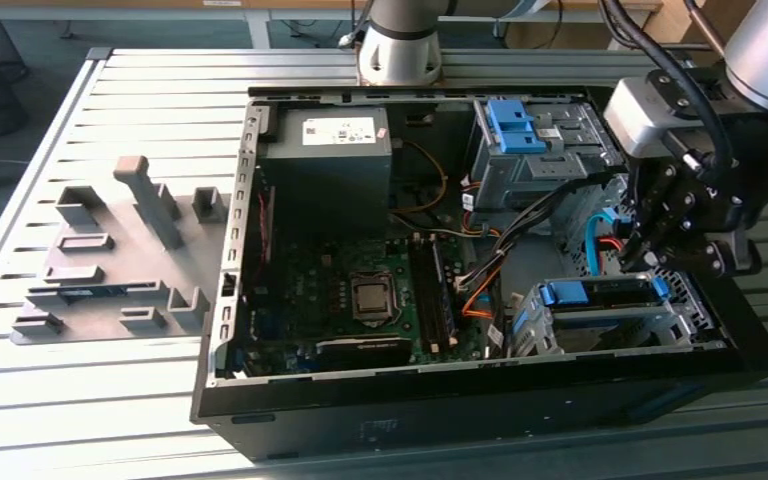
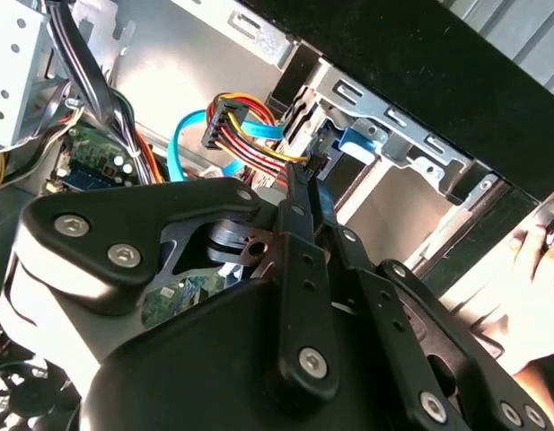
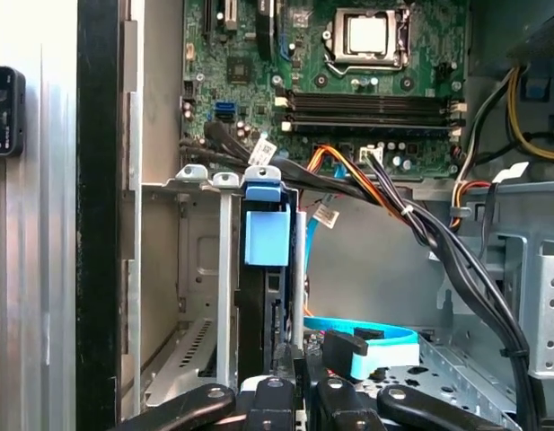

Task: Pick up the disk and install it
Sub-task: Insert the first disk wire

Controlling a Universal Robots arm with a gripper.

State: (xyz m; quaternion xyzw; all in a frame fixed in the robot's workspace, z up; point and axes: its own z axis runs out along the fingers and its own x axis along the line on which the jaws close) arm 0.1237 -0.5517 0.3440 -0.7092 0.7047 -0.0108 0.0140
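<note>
The disk sits in the drive cage at the near right corner of the open computer case, its blue carrier frame facing up. In the first wrist view the disk stands edge-on between the cage's metal rails, blue tab outermost. My gripper hangs just above and behind that cage. Its black fingers run together to a point, and the gripper is shut with nothing visible between the tips. In the first wrist view the gripper is right beside the disk's dark edge.
A grey power-supply box and a second blue latch sit at the case's far side. Bundled cables and a blue ribbon cable cross beside the cage. A grey fixture lies at the exterior view's left.
</note>
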